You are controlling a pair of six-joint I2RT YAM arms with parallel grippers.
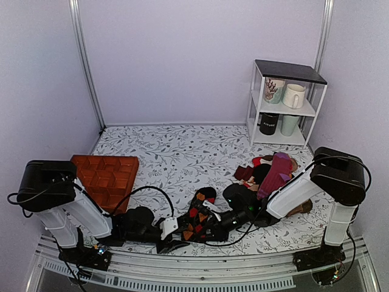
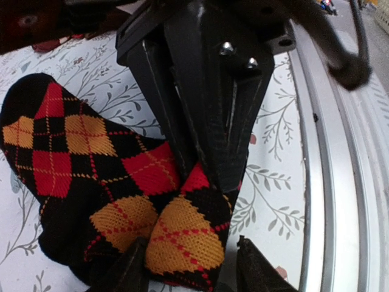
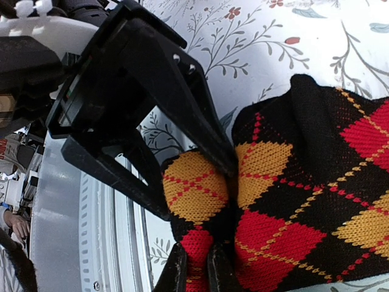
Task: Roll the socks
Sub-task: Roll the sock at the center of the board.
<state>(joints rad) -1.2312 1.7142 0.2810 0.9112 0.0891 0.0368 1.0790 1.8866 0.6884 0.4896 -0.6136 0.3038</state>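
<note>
Tray: orange moulded tray (image 1: 109, 176), back along the arm from L gripper (image 2: 191, 267), well apart, no part in this
L gripper: jaws part-open, one finger each side of the near end of the socks (image 2: 73, 152); touching the knit, but can't tell if clamping or just straddling
Socks: black argyle, flat on floral cloth (image 2: 279, 121); end bunched btwn L fingers, rest lies unrolled
Long axis: runs from L's tips out ahead & to its left, away from the metal rail (image 2: 340, 182); seen from R gripper (image 3: 196, 267), same stretch goes off to its right
R gripper: closed, pinching a ridge of sock just past L's tips; the two tools nearly tip to tip
Nearer arm: both at same end; L & R side by side across the sock's width
Next move (judged): roll has to travel along that axis toward far end; little room btwn tools, bump risk
Heap: other socks in a heap (image 1: 273, 173), behind R gripper, apart
Shelf: mug shelf (image 1: 285, 100), far behind R, not involved
</note>
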